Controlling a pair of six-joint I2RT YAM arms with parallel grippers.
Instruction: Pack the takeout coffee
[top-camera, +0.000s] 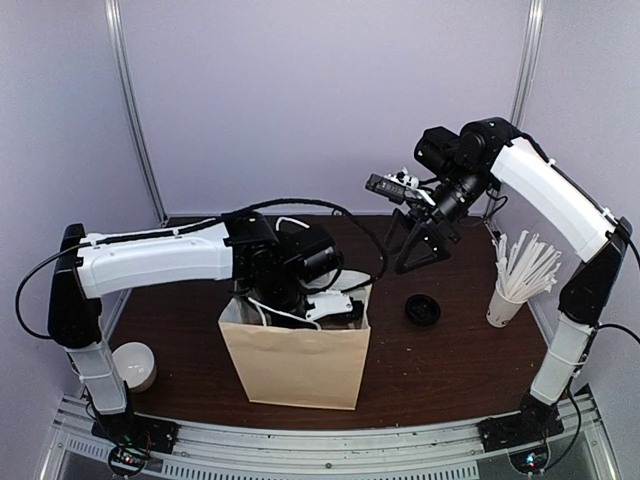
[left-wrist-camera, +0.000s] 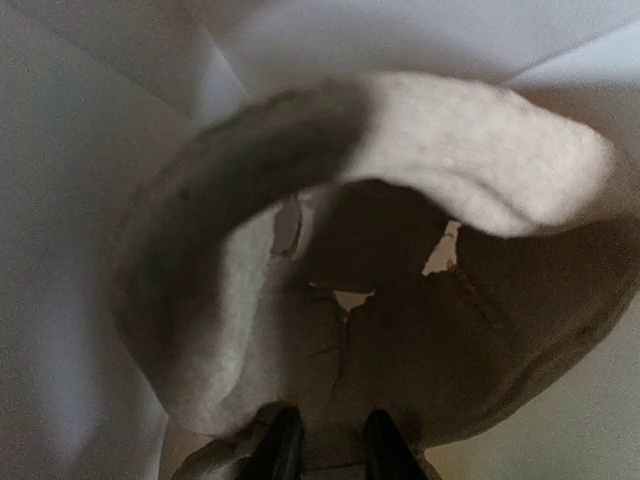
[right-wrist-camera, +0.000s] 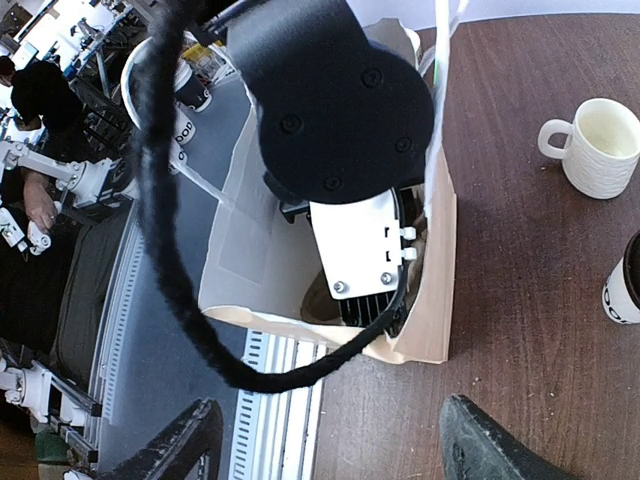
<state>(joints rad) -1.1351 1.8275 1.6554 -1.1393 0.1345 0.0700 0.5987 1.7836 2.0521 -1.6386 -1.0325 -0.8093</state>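
The takeout coffee (right-wrist-camera: 626, 288), a white cup with dark letters and a dark top, stands on the table at the right edge of the right wrist view, cut off by the frame; I cannot find it in the top view. My left gripper (left-wrist-camera: 335, 432) is down inside the brown paper bag (top-camera: 295, 365), its jaws nearly together on the lower edge of a brown cracked thing (left-wrist-camera: 420, 330) with a pale rim. My right gripper (top-camera: 422, 258) hangs open, raised behind and to the right of the bag (right-wrist-camera: 240, 220), nothing between its fingers (right-wrist-camera: 480, 440).
A cream mug (right-wrist-camera: 598, 148) with a handle stands near the coffee. A black round lid (top-camera: 422, 310) lies right of the bag. A white cup of straws (top-camera: 505, 300) stands at the right. A white rounded object (top-camera: 135, 365) sits by the left arm's base.
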